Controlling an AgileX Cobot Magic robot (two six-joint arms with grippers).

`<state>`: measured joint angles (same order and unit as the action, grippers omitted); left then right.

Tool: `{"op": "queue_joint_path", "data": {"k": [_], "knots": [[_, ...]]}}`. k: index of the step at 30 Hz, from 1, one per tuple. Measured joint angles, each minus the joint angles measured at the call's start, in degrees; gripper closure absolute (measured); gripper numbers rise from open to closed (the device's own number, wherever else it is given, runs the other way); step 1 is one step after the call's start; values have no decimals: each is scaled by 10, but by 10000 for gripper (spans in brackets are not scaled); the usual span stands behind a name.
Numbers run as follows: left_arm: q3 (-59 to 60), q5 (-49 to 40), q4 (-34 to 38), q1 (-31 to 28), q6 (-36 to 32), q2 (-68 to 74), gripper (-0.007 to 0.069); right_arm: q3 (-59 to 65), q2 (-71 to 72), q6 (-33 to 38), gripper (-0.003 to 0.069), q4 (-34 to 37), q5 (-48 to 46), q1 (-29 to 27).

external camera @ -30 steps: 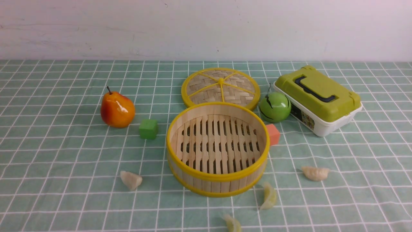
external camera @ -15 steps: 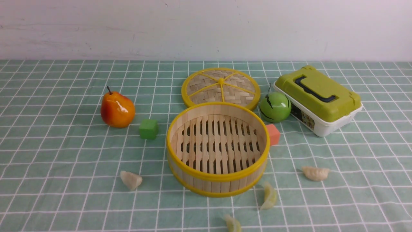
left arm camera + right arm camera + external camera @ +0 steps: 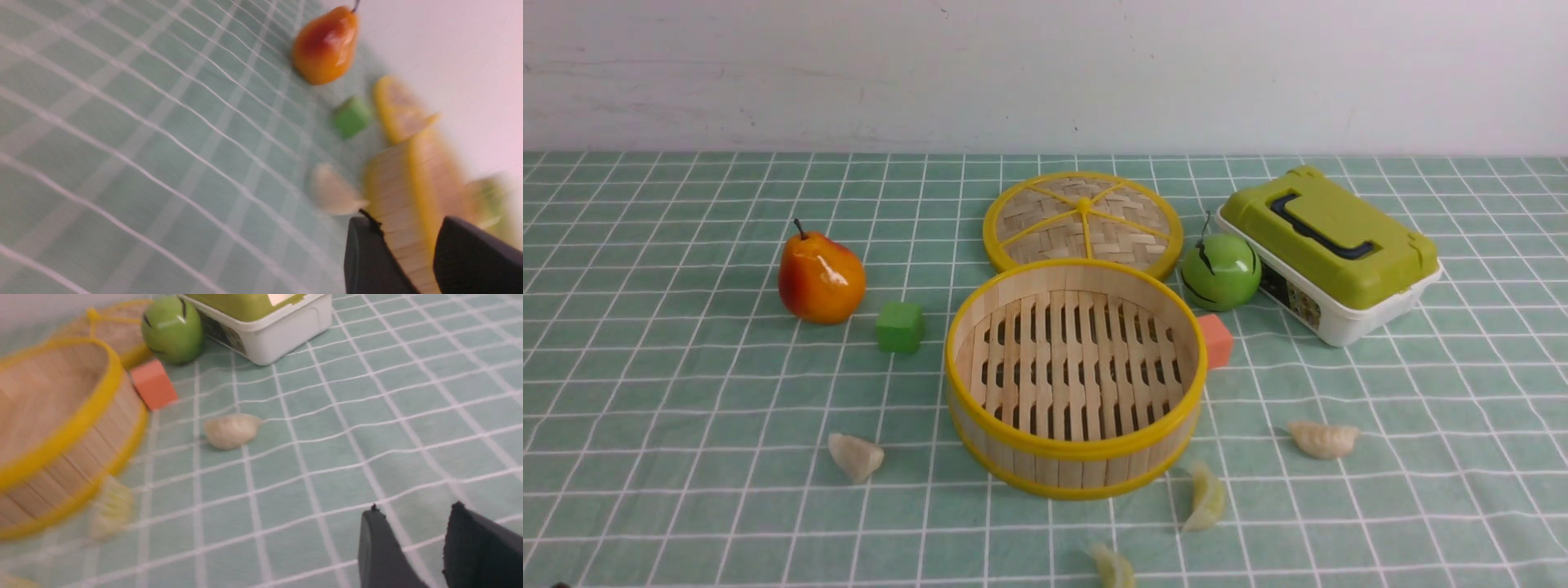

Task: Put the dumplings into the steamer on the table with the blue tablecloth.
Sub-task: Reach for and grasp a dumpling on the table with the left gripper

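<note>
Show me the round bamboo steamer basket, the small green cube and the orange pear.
Round bamboo steamer basket (image 3: 1075, 448), front view: near yellow rim.
Small green cube (image 3: 899, 327), front view: its front face.
Orange pear (image 3: 821, 280), front view: middle of its body.

The table (image 3: 686, 392) is spread with a pale teal-green cloth gridded in white squares, lightly rippled in places. At its middle stands a round bamboo steamer (image 3: 1075, 457) with yellow rims. Flat behind it lies the woven steamer lid (image 3: 1083, 219), its near edge hidden by the steamer's rim. To the left sit an orange-red pear (image 3: 820, 278) and, nearer the steamer, a green cube (image 3: 899, 327). At the right an orange cube (image 3: 1217, 340) peeks out from behind the steamer wall; behind it a green apple (image 3: 1221, 272) sits just beside a white box with a green lid (image 3: 1331, 253). On the near cloth lie a dumpling (image 3: 855, 456) at front left, a second dumpling (image 3: 1205, 496) close to the steamer's front right, a third dumpling (image 3: 1323, 438) farther right, and a fourth dumpling (image 3: 1114, 567) at the front edge of view
</note>
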<state>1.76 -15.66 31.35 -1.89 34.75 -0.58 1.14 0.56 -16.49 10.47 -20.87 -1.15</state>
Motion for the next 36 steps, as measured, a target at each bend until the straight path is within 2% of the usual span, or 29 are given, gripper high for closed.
{"op": "queue_joint_path", "data": {"k": [2, 3, 5, 6, 10, 12, 14, 17, 18, 19, 21, 22, 24, 25, 26, 28, 32, 34, 36], "knots": [[0, 12, 146, 0, 100, 0, 387, 3, 0, -69, 419, 99, 7, 0], [0, 13, 157, 0, 107, 0, 387, 3, 0, -93, 419, 122, 8, 0], [0, 23, 252, 0, 150, 0, 387, 4, 0, -177, 419, 257, 12, 0], [0, 26, 262, 0, 150, 0, 387, 4, 0, -193, 419, 286, 14, 0], [0, 29, 280, 0, 137, 0, 387, 4, 0, -202, 419, 312, 29, 0], [-2, 24, 281, 0, 113, 0, 387, 4, 0, -191, 419, 311, 40, -1], [-21, 9, 273, 0, 54, 0, 387, 2, 0, -152, 419, 311, 41, -1], [-97, -23, 245, 0, -100, 0, 396, -37, -1, -34, 421, 309, 28, -1], [-102, -25, 240, 0, -118, 1, 400, -46, -2, -17, 422, 309, 26, -1], [-150, -54, 221, 0, -171, 21, 431, -83, -20, 52, 443, 309, 16, -1], [-212, -101, 179, 0, -220, 73, 488, -145, -68, 125, 497, 306, -4, -1], [-218, -113, 173, 0, -223, 80, 496, -152, -82, 133, 512, 304, -7, -1], [-296, -209, 98, 0, -248, 194, 605, -252, -187, 240, 628, 282, -73, -1], [-308, -225, 86, 0, -249, 202, 619, -252, -196, 247, 636, 280, -79, -1], [-349, -274, 42, 0, -254, 260, 638, -311, -256, 292, 668, 263, -128, -1], [-403, -361, -22, 0, -264, 343, 638, -374, -344, 345, 678, 239, -203, 0], [-478, -465, -130, 9, -278, 446, 638, -447, -458, 370, 678, 202, -297, 33], [-507, -488, -183, 43, -266, 499, 638, -472, -504, 372, 678, 183, -327, 67], [-540, -496, -235, 102, -236, 567, 638, -492, -556, 372, 677, 162, -356, 118]]}}
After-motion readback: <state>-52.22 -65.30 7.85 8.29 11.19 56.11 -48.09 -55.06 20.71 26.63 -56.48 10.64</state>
